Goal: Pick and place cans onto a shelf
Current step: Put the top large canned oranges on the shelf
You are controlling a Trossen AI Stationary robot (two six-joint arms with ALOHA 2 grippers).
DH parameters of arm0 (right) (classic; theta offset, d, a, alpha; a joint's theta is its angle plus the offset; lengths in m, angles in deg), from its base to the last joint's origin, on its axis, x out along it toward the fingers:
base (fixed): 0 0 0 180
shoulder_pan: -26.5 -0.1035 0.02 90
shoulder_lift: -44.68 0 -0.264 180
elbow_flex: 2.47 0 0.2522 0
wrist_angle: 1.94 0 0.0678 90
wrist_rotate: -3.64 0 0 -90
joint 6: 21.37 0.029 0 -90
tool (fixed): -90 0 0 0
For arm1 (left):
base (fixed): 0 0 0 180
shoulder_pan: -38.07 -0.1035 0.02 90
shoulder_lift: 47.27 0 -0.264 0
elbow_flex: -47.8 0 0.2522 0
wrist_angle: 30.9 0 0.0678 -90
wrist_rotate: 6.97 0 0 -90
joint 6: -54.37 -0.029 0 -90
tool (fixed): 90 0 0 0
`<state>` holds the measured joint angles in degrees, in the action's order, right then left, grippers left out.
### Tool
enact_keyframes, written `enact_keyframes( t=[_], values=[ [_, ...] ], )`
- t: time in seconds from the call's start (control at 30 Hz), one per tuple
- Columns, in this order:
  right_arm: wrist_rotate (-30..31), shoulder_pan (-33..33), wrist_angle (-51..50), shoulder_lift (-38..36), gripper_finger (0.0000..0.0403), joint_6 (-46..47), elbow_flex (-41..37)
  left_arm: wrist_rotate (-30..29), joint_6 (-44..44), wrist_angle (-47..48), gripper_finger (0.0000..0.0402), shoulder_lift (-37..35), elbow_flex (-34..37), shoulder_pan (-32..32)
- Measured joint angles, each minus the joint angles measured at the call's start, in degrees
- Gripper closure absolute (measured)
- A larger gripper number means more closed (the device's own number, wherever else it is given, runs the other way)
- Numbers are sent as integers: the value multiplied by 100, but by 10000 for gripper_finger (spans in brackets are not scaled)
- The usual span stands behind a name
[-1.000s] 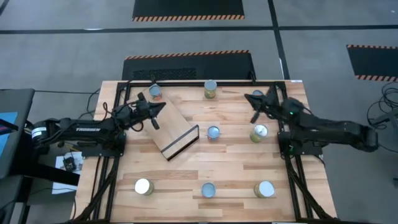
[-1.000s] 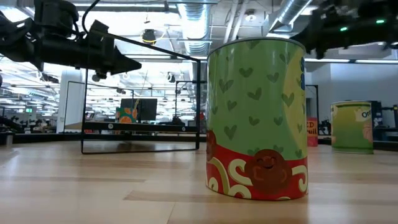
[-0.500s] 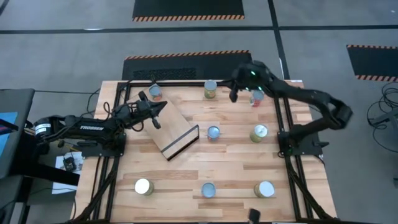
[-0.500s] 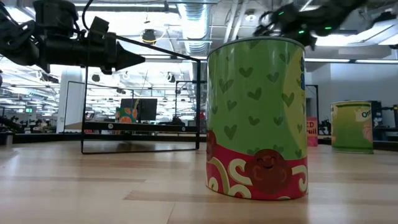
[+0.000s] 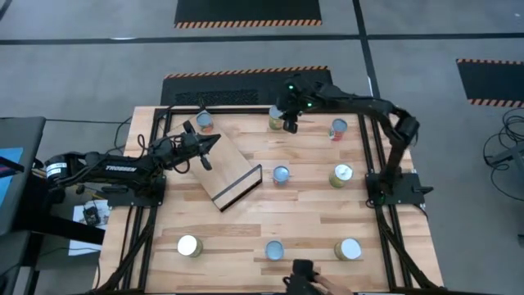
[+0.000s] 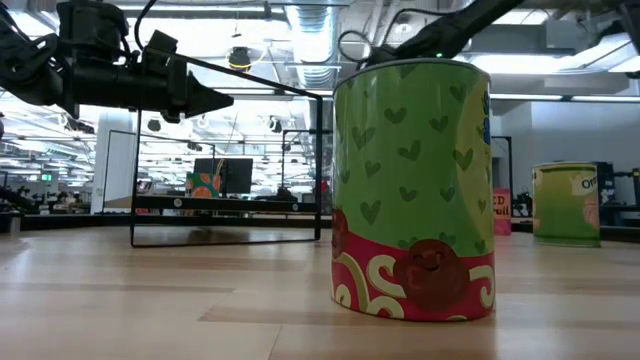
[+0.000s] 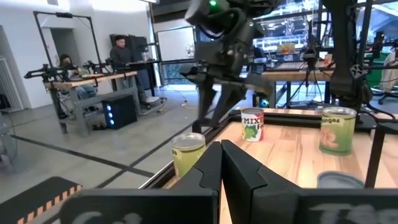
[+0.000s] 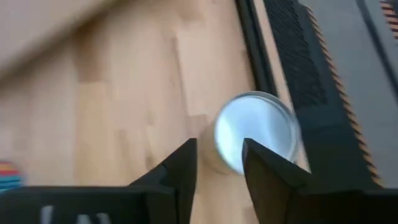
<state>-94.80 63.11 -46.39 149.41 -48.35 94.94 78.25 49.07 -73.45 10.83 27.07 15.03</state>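
Observation:
Several cans stand upright on the wooden table [image 5: 270, 213]. One greenish can [image 5: 277, 117] [image 8: 255, 127] stands at the far edge, in the middle. My right gripper [image 5: 288, 123] [image 8: 219, 165] hangs open just over it and a little short of it, tipped downward, its fingers touching nothing. The shelf [image 5: 231, 174], a light plywood panel with a black frame, stands left of centre. My left gripper [image 5: 205, 152] [image 7: 221, 165] is shut and level above the shelf's far left end, holding nothing.
Other cans stand at the far left [image 5: 204, 122], far right [image 5: 337, 128], centre [image 5: 281, 173], right [image 5: 341, 174] and along the near edge [image 5: 189, 245] [image 5: 274, 250] [image 5: 349, 249]. A dark object [image 5: 303, 274] shows at the near edge. People sit in the room beyond.
My right gripper has swung from the table's right side toward the far edge and then left, to the can at the far middle, and has tipped downward. The cans and the shelf have stayed in place.

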Motion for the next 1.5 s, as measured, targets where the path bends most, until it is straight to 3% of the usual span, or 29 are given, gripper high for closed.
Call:
enact_keyframes(
  t=[0.17, 0.33, 0.6, 0.83, 1.23, 1.5],
  values=[
    [274, -122, -365, 350, 212, -462, 311, -3, 4, 5, 401, 0, 0, 0],
    [607, -236, -329, 559, 216, -738, 373, -4, 7, 32, 401, 0, -2, 0],
    [1138, -312, -126, 717, 257, -1091, 376, -2, 42, 32, 401, 0, -2, 2],
    [1015, -326, -198, 719, 310, -1209, 373, 107, 90, 32, 401, 0, -2, 4],
    [1010, -308, -243, 717, 324, -1207, 373, 130, 137, 28, 401, 0, -2, 4],
    [1003, -313, -285, 711, 389, -1218, 373, 143, 158, 13, 401, 0, -3, 4]
  ],
)
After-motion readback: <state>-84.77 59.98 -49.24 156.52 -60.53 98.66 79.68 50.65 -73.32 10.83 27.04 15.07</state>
